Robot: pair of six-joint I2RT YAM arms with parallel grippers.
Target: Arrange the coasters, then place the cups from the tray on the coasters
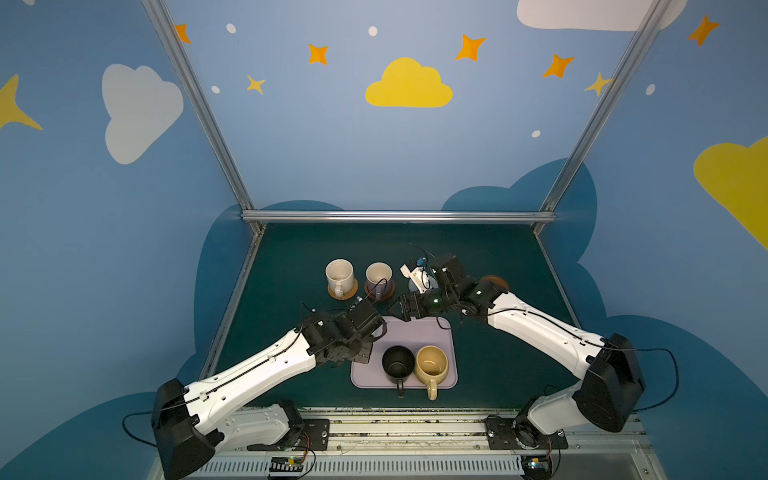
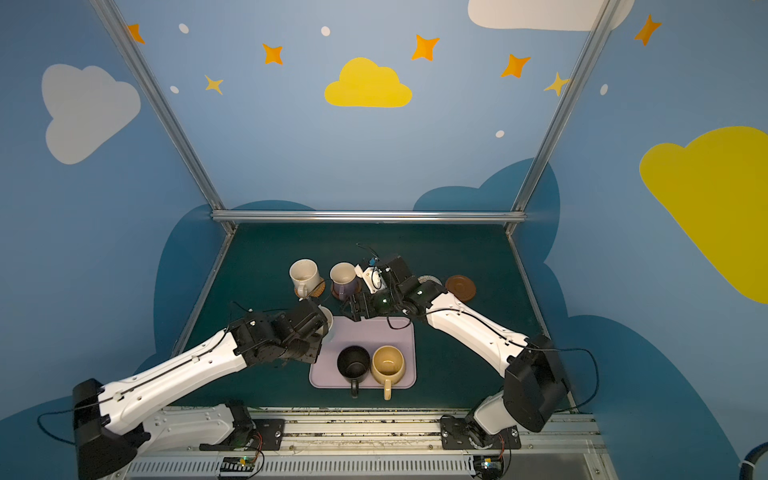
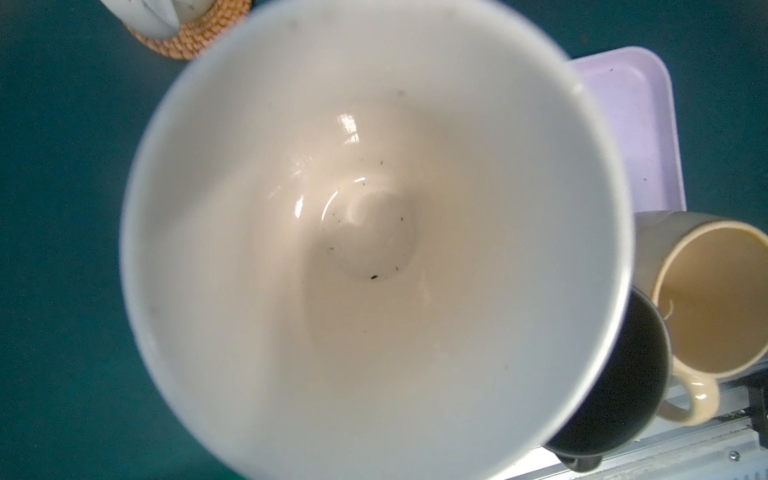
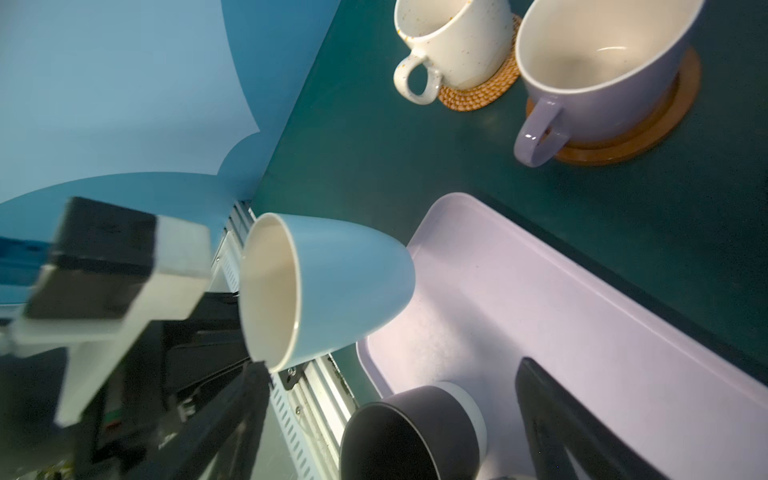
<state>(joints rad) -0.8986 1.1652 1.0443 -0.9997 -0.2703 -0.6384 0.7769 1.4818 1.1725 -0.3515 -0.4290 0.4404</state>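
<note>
My left gripper (image 1: 368, 332) is shut on the light blue cup (image 4: 332, 286) and holds it tilted above the far-left corner area of the lilac tray (image 1: 415, 332). The cup's pale inside (image 3: 374, 249) fills the left wrist view. A black cup (image 1: 397, 363) and a mustard cup (image 1: 432, 365) stand on the tray. The cream speckled cup (image 1: 340, 274) sits on the orange woven coaster (image 1: 351, 293). The lavender cup (image 1: 379, 278) sits on a brown wooden coaster (image 1: 388, 295). My right gripper (image 1: 401, 309) hangs open over the tray's far edge, holding nothing.
A grey-white woven coaster (image 2: 430, 279) and a bare brown wooden coaster (image 2: 460, 286) lie at the back right, partly behind my right arm. Metal frame rails (image 1: 395, 216) border the green table (image 1: 498, 365).
</note>
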